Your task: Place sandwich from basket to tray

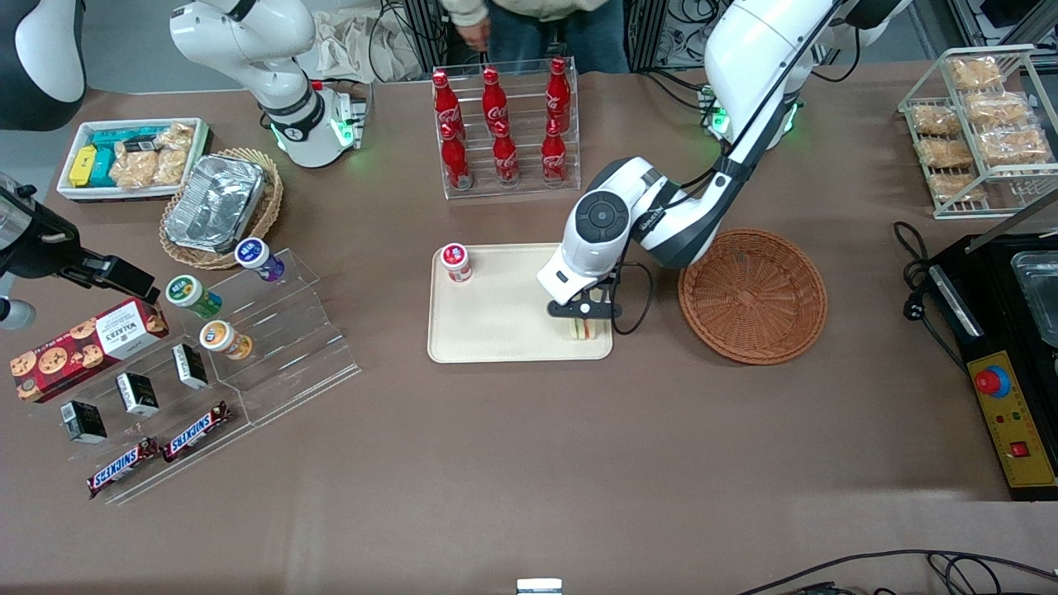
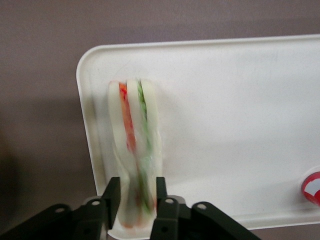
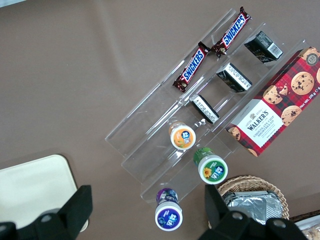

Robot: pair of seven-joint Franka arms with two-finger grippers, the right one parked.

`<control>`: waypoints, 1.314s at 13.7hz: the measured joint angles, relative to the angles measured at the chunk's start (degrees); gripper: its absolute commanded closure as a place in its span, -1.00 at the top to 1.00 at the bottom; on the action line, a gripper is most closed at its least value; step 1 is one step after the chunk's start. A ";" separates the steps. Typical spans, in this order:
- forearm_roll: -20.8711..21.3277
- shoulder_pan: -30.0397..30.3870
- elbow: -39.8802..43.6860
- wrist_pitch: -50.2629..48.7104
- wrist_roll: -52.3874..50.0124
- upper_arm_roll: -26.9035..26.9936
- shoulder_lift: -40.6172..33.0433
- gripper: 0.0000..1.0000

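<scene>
The sandwich (image 1: 585, 330), a white wedge with orange-red and green layers, stands on edge on the cream tray (image 1: 496, 330), at the tray's end nearest the basket. My gripper (image 1: 584, 322) is straight above it, partly open, no longer holding the sandwich (image 2: 134, 130). In the left wrist view the wedge rests just inside the tray (image 2: 225, 125) rim. The reddish-brown basket (image 1: 752, 295) sits beside the tray toward the working arm's end, with nothing in it.
A red-capped cup (image 1: 455, 262) stands on the tray's corner farthest from the sandwich. A clear rack of red bottles (image 1: 504, 128) is farther from the camera than the tray. An acrylic stand with snacks (image 1: 248, 347) lies toward the parked arm's end. A black machine (image 1: 1008, 364) sits past the basket.
</scene>
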 measured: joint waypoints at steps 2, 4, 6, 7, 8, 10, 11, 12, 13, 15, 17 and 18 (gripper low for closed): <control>0.18 0.17 0.86 -0.20 -0.22 1.28 -1.08 0.98; 2.58 0.30 1.69 -4.49 0.69 3.48 -4.30 0.98; 3.87 1.41 2.42 -11.60 4.55 5.78 -9.68 0.99; 3.39 3.81 2.52 -15.22 8.44 6.33 -12.61 1.00; 1.67 7.30 2.59 -18.06 13.10 6.49 -15.20 1.00; -1.00 14.00 2.77 -20.24 20.77 6.98 -18.55 1.00; -1.02 16.69 2.94 -20.75 23.75 7.16 -19.52 1.00; -0.84 18.88 3.18 -21.95 26.05 7.33 -20.45 1.00; -0.40 21.09 3.36 -23.48 27.30 7.43 -21.49 1.00; 1.46 25.99 3.61 -24.89 28.68 7.52 -23.93 1.00; 2.23 29.47 3.84 -25.51 30.86 7.58 -26.79 1.00; 2.29 30.67 3.84 -25.82 32.85 7.57 -27.77 1.00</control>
